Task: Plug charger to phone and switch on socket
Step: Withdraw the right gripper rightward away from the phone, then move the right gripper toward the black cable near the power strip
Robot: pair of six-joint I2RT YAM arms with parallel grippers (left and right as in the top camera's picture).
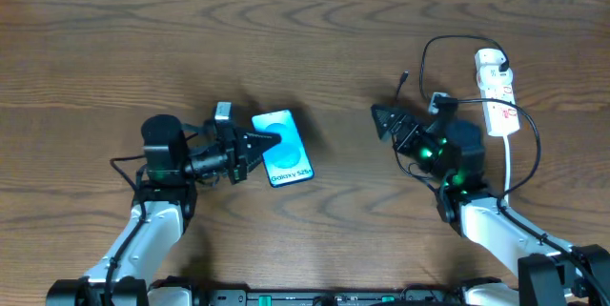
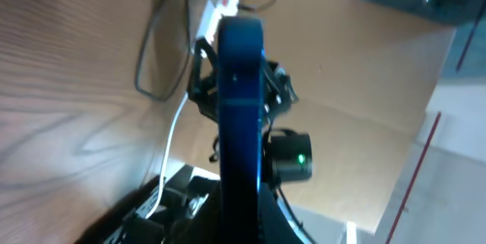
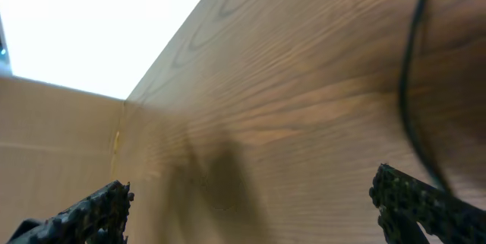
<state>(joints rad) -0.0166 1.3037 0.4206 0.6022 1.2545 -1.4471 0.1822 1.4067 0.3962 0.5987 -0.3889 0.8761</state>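
The phone [image 1: 284, 148], its cyan-blue screen up, is held at its left edge by my left gripper [image 1: 254, 144], which is shut on it. In the left wrist view the phone [image 2: 240, 99] appears edge-on, as a dark blue slab rising from the jaws. The charger [image 1: 426, 55] is a thin black cable that loops on the table, and its free tip [image 1: 404, 80] lies just above my right gripper [image 1: 383, 121]. That gripper [image 3: 258, 213] is wide open with only bare wood between its fingers [image 3: 99, 210]. The white socket [image 1: 496, 87] lies at the far right.
The socket's white cord [image 1: 509, 168] runs down beside my right arm, with the black cable [image 3: 410, 84] curving around it. In the left wrist view, the right arm [image 2: 288, 160] stands beyond the phone. The table is brown wood [image 1: 114, 49].
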